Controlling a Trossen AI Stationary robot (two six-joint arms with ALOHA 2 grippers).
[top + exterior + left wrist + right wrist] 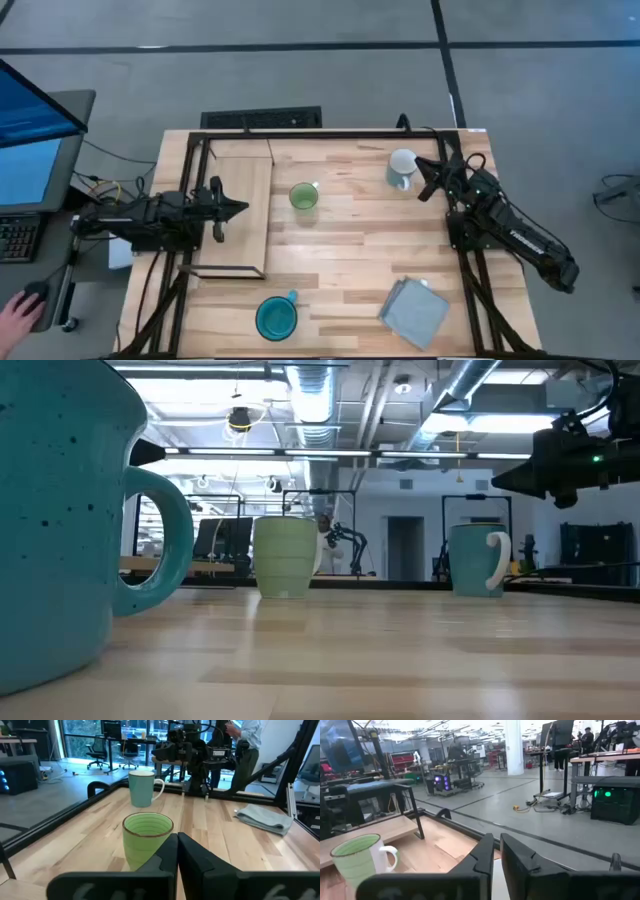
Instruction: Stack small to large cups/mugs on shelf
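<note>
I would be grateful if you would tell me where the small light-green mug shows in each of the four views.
High view: the small light-green mug stands mid-table, right of the light-wood shelf board.
Low view: centre, on the far tabletop.
Left wrist view: just beyond the left gripper.
Right wrist view: the mug with a white handle looks green inside.
Shared landmark: the pale blue mug, behind it in the left wrist view.

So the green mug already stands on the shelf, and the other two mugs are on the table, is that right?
No. The high view shows the green mug on the planked table, just beside the shelf, not on it. The other two mugs are on the table, yes.
</note>
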